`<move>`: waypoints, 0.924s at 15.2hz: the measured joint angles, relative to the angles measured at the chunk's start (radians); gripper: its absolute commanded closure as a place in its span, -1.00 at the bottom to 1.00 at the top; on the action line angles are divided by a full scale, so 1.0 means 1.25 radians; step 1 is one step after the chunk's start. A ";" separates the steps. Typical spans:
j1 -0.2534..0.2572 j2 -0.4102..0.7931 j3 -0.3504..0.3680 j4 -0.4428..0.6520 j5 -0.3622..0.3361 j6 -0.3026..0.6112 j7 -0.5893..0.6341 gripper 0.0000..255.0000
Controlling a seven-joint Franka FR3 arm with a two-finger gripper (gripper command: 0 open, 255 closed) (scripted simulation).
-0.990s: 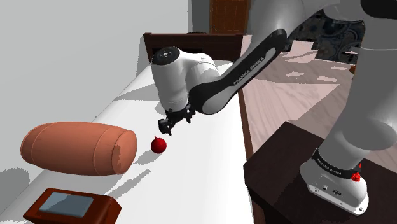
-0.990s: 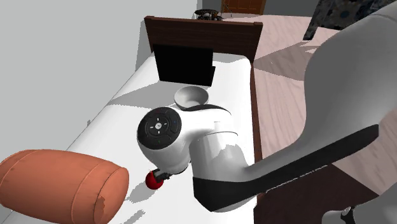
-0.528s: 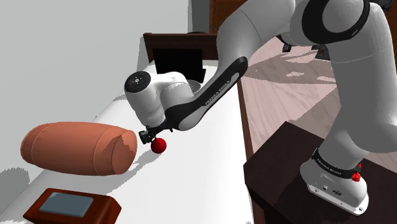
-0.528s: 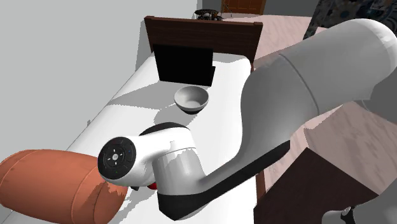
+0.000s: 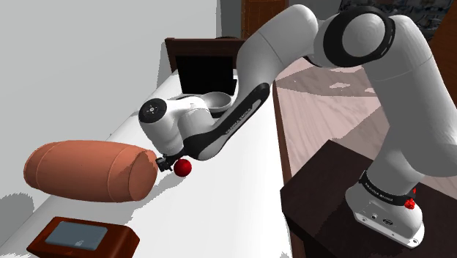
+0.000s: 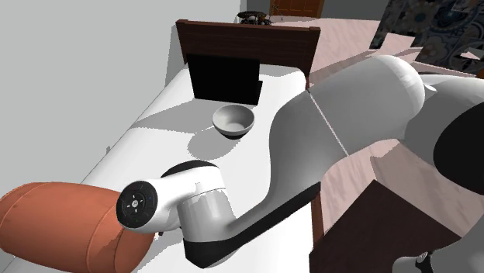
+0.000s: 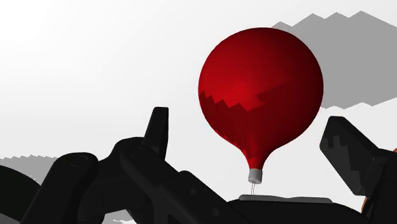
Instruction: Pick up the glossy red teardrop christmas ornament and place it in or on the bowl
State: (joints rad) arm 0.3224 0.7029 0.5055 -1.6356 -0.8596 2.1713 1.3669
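Two fingers (image 7: 159, 130) of the gripper (image 7: 247, 121) stand apart, bracketing the red ornament (image 7: 261, 95) untouched, cap end toward palm; ornament lies on white surface (image 5: 220, 212) just beside orange bolster (image 5: 88, 170), bowl (image 6: 233, 120) well apart from bolster.

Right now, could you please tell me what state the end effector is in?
End effector: open, set either side of the red ornament without gripping it.

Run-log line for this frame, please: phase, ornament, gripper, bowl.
phase: pre-grasp | glossy red teardrop ornament: on white surface, not held | black two-finger gripper: open, straddling ornament, no contact | white bowl: empty
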 measured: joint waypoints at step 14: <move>0.002 0.019 -0.009 0.007 -0.011 0.012 0.004 1.00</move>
State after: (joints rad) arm 0.3247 0.7267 0.4940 -1.6262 -0.8734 2.1864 1.3718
